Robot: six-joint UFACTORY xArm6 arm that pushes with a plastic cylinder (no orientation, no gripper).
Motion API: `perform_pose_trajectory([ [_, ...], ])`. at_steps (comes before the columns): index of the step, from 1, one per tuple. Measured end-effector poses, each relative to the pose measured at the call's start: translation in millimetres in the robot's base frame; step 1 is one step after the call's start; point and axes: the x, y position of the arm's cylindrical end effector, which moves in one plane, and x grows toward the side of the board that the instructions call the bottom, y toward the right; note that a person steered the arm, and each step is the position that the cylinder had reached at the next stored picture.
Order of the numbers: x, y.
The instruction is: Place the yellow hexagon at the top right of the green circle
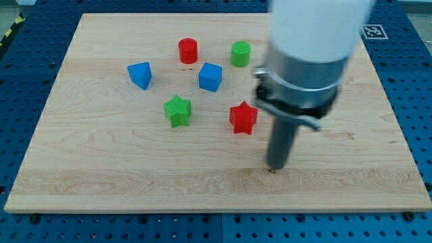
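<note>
My tip (273, 169) — below red star (243, 117)

Bench (101, 175): pale wooden board, grain running across the view, resting on a blue perforated surface (27, 74). Lying on it, placed relative to the blue cube (210, 76): red cylinder (187, 50), toward the view's top left, near; green cylinder (240, 53), toward the top right, near; blue triangular block (140, 74), to the left, apart; green star (178, 110), toward the bottom left; red star (243, 117), toward the bottom right. No blocks touch.
</note>
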Motion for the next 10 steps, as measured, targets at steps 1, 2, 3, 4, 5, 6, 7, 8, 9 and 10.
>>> perform_pose_trajectory([
  [1,0,8],
  [2,-11,38],
  [3,-47,74],
  [4,-93,80],
  [5,-119,49],
  [6,-130,35],
  [7,-161,34],
  [8,-182,13],
  [9,-204,-10],
  [10,-225,-37],
])
